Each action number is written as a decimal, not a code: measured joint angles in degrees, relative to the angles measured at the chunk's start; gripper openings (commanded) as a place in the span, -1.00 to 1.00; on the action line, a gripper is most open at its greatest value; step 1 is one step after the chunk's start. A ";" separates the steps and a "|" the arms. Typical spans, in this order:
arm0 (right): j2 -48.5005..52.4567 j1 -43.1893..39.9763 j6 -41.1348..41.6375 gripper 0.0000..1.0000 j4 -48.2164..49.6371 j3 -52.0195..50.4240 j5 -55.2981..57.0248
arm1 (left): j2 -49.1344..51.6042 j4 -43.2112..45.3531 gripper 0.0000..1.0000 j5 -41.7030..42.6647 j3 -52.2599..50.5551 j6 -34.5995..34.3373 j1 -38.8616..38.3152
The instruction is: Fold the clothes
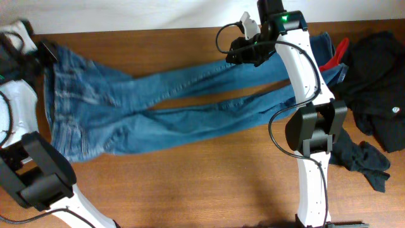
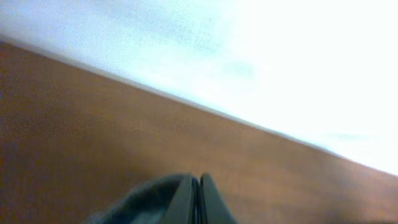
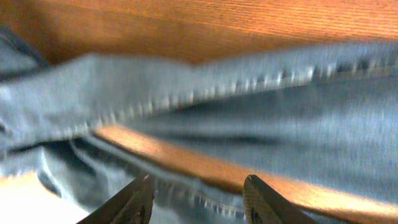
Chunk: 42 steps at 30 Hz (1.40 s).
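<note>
The clothes, a pair of faded blue jeans, lie across the wooden table, waist to the left and both legs running right. My left gripper is at the waistband's far left corner. In the left wrist view it is shut, with a grey-blue fold of denim bunched up against its fingertips. My right gripper hovers over the upper leg. It stands open above a stitched seam of the jeans, with nothing held between its fingers.
A heap of dark garments lies at the right end, with a red piece beside it. A black rag lies near the right arm's base. The table's far edge meets a white wall.
</note>
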 measured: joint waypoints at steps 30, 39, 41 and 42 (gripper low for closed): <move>-0.02 1.73 -3.93 0.17 -11.61 -0.11 7.19 | 3.87 -45.48 -0.22 -17.84 9.16 5.53 -1.77; -0.11 8.96 -6.82 0.20 -23.91 -0.11 10.54 | 3.87 -46.45 -0.32 -18.27 -0.96 8.00 -2.64; -0.11 11.52 -3.82 0.28 -24.81 -0.11 13.84 | 3.87 -42.53 -0.66 -19.69 -3.04 9.03 -3.37; -0.13 12.24 -2.62 0.30 -25.09 -0.31 15.10 | 3.87 -39.54 -0.73 -21.05 -4.55 9.44 -3.67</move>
